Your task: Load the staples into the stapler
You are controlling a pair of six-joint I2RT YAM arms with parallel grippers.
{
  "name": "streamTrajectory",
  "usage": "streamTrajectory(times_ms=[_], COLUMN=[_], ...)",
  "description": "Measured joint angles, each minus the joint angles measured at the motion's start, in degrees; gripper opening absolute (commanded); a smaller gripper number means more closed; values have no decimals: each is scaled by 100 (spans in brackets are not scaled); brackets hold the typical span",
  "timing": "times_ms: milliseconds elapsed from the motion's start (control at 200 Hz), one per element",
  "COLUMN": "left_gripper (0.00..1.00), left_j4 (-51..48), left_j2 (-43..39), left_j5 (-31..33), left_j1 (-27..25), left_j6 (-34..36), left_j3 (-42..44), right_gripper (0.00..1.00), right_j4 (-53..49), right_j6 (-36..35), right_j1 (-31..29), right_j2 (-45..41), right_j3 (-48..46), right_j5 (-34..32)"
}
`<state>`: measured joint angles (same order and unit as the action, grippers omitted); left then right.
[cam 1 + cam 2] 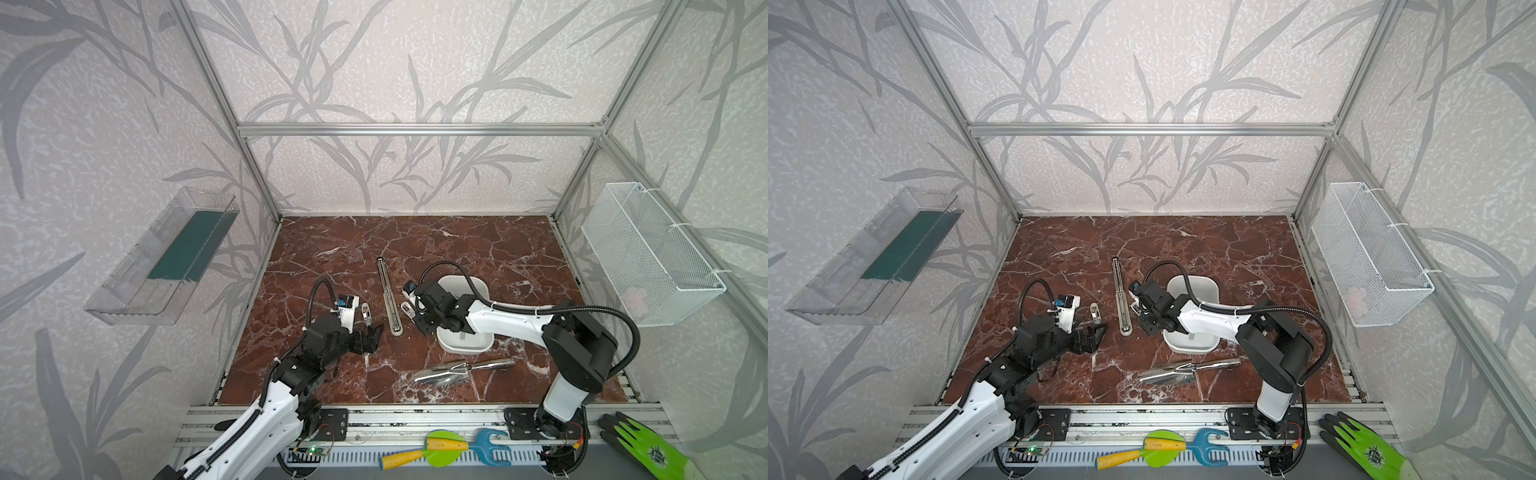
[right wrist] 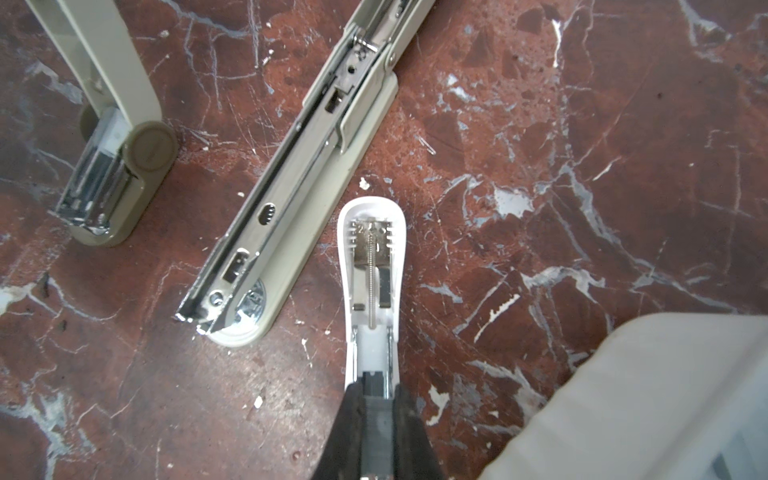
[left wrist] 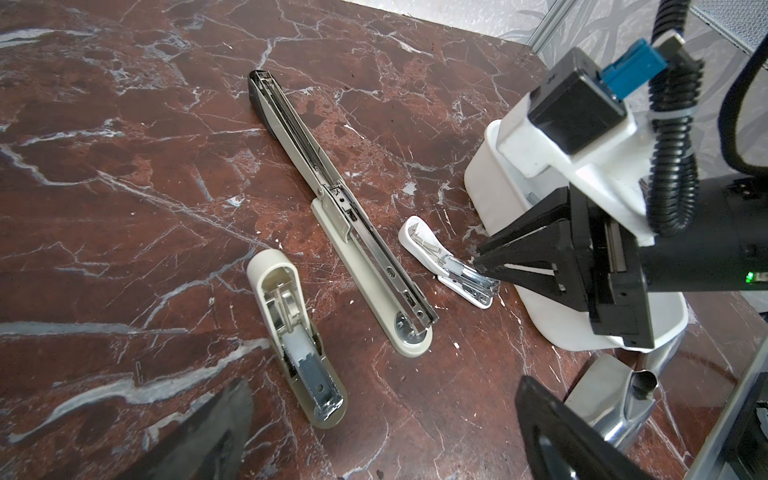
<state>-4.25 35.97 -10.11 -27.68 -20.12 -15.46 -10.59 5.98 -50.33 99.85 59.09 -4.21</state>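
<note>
Right gripper [image 3: 480, 259] and left gripper [image 1: 371, 337] flank the opened long-reach stapler [image 1: 388, 295], mid-frame in both top views. Left fingers stand spread near the beige stapler [image 3: 291, 328]. Right fingers pinch the small white stapler [image 2: 371, 257]'s front end.

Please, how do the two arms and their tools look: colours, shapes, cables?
The left arm and right arm have white shells and black joints. A black ribbed cable loops to each white wrist camera mount, with a blue plug. The left tool and right tool have black wedge-shaped fingers.
</note>
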Motion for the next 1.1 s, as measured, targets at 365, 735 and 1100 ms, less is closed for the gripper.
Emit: streamTrajectory(times_ms=[365, 735, 1100], left_gripper=[99, 99, 99], left_j4=[0, 0, 0], left_j2=[-20, -96, -162], left_j5=[9, 15, 17], left_j1=[0, 0, 0], left_j6=[0, 0, 0], left_j3=[0, 0, 0], right_gripper=[5, 5, 5], right_j4=[-4, 94, 254], right_j6=[103, 317, 363], right_j1=[-76, -116, -24], right_j2=[85, -232, -925], right_j3=[0, -428, -973], right_j5=[-2, -463, -586])
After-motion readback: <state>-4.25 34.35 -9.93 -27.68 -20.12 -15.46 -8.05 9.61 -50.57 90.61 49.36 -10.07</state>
